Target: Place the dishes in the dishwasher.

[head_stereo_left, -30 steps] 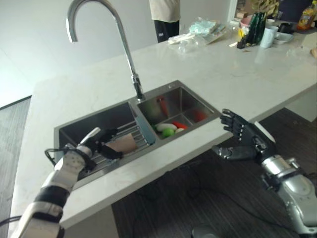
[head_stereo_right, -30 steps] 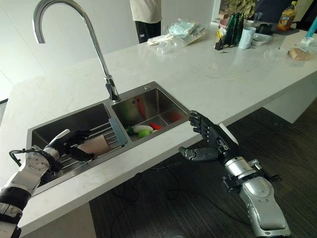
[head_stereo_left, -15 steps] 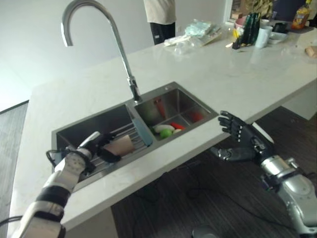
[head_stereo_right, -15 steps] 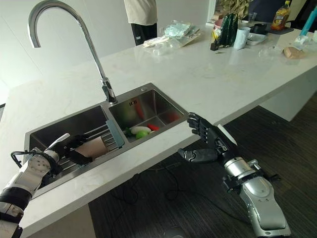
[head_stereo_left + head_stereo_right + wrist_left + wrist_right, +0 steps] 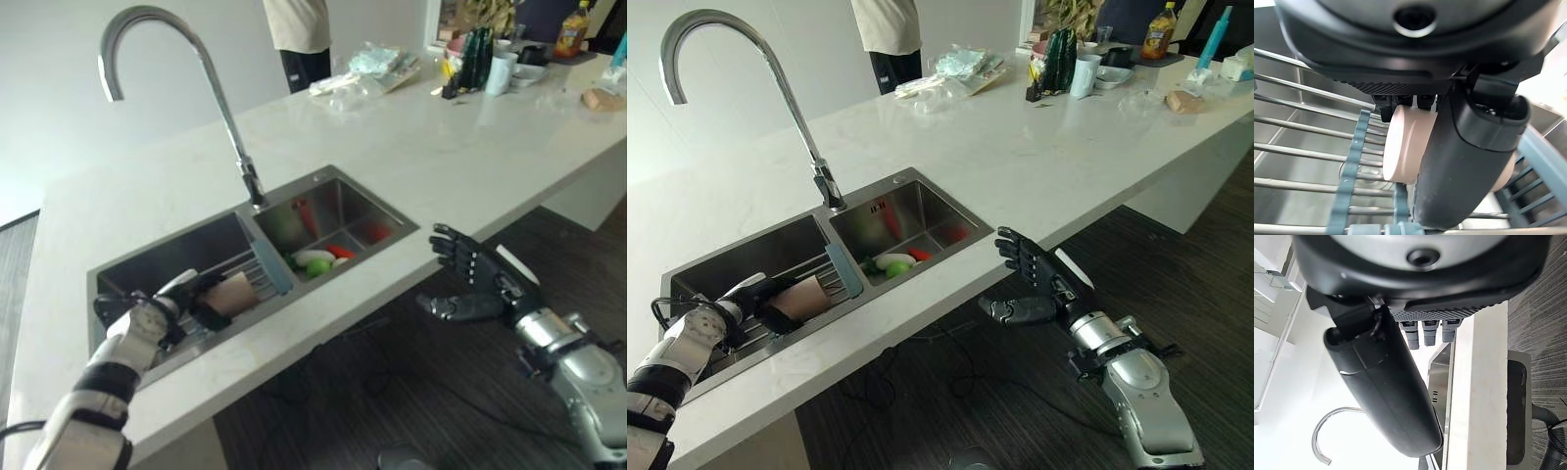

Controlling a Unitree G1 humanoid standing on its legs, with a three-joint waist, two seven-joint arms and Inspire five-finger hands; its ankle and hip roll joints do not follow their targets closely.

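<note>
A pale pink cup (image 5: pixel 233 292) lies on its side on the wire rack (image 5: pixel 1312 161) set across the left basin of the steel double sink (image 5: pixel 921 206), its base turned toward the wrist camera, and the left hand (image 5: pixel 162 311) is open around it, thumb (image 5: pixel 1469 161) laid along one flank and the fingers over the far side. A grey-blue rack end piece (image 5: pixel 844 271) stands just beside the cup at about 2 o'clock from it, between cup and the right basin, where red, white and green items (image 5: pixel 893 262) lie in a loose cluster. The gooseneck faucet (image 5: pixel 176 88) rises at 12 o'clock behind the divider. Well off at 3 o'clock, beyond the counter edge and over the dark floor, the right hand (image 5: pixel 1031 282) hangs with fingers spread and relaxed, holding nothing. At the far end of the white counter (image 5: pixel 1038 157) sit plastic bags (image 5: pixel 960 70), bottles and mugs (image 5: pixel 1083 73), with a person (image 5: pixel 890 34) standing behind. Judged from here, the hand has yet to close on a smooth, round cup: lifting could let it roll out, or its rim could catch on the rack bars or the end piece.
</note>
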